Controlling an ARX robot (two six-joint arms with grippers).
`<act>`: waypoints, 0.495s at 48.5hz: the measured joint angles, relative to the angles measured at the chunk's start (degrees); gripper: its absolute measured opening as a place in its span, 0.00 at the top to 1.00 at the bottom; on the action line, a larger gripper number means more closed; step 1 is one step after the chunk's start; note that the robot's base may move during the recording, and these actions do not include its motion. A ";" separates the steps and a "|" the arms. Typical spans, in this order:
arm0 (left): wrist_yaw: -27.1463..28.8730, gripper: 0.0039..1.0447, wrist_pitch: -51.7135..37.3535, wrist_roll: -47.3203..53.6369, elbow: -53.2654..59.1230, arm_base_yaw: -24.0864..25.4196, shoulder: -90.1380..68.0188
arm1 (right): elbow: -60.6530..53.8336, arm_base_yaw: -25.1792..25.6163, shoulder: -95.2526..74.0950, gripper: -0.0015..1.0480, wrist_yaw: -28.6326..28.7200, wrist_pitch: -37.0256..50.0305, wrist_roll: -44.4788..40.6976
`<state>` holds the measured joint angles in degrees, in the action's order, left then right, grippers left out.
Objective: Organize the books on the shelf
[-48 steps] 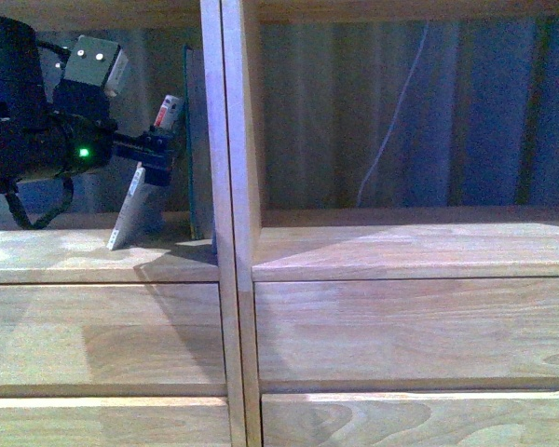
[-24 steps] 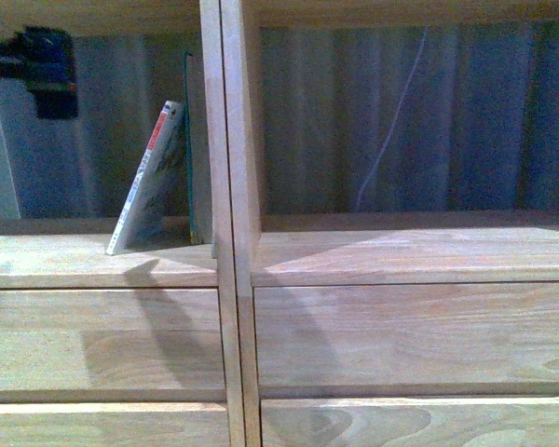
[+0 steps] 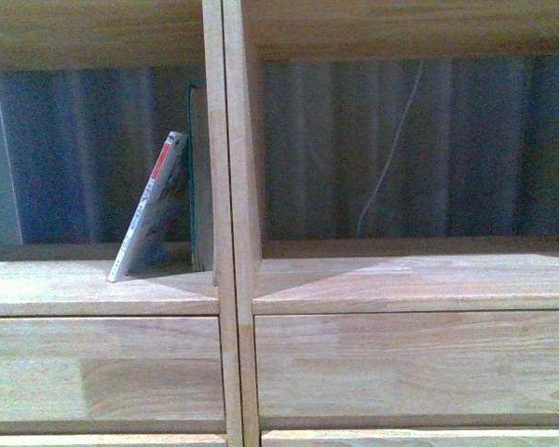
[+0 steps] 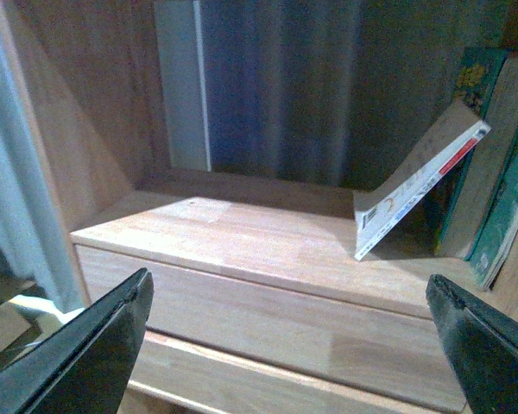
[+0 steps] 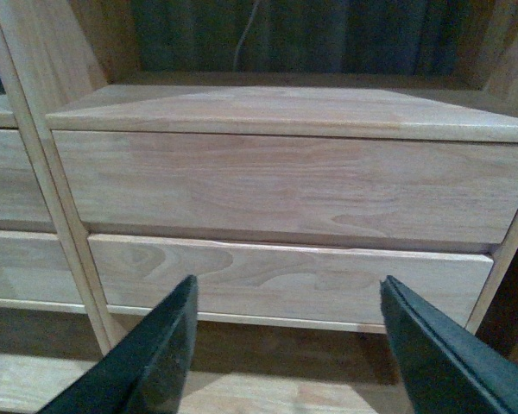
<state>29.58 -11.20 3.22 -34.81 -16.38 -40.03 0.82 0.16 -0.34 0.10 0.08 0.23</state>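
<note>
Shelf (image 3: 231, 279): light wood with pale grain, flat boards, a doubled upright dividing two columns; you see plain rectangular drawer fronts (image 5: 285, 185) stacked below the open compartments, no handles visible.

White paperback (image 3: 151, 223): thin, glossy cover, red-marked spine. It stands in the left compartment, foot on the board, tilted so its top leans toward the dark teal book (image 3: 194, 177). There is small print along the spine, but you cannot read it in any view.

Dark teal book: thin, upright, pressed against the central upright at the right side of that compartment. From the left wrist view you also see an illustrated teal cover (image 4: 479, 86) behind the leaning paperback (image 4: 419, 194).

Behind the shelf: ribbed grey-blue curtain (image 3: 84, 149) and a thin pale cord (image 3: 391, 140) hanging in the right compartment.

Left gripper (image 4: 298, 345): dark, smooth tapered fingers spread wide, nothing between them, facing the left compartment and clear of the books.

Right gripper (image 5: 285, 345): fingers likewise wide apart and empty, pointed at the drawer fronts of the right column.
</note>
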 joint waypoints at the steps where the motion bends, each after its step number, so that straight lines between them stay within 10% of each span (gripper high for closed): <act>1: 1.16 0.07 0.68 0.13 0.76 -0.61 1.42 | 0.00 0.00 0.00 0.31 0.02 0.00 0.00; 7: 11.76 0.07 8.13 0.85 6.10 -6.51 11.61 | 0.00 0.00 0.00 0.06 0.00 0.00 0.00; 12: 19.80 0.07 11.26 0.33 9.94 -15.21 17.70 | 0.00 0.00 0.00 0.07 0.00 0.00 0.00; 19: -6.19 0.35 12.48 -2.32 19.26 -6.84 26.27 | 0.00 0.00 0.02 0.07 0.04 0.00 0.00; 24: -13.18 0.57 12.22 -2.71 24.59 -0.92 29.97 | 0.00 0.00 0.02 0.07 0.07 0.00 0.00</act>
<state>16.40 1.02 0.51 -10.22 -17.30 -10.07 0.82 0.16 -0.32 0.16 0.08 0.23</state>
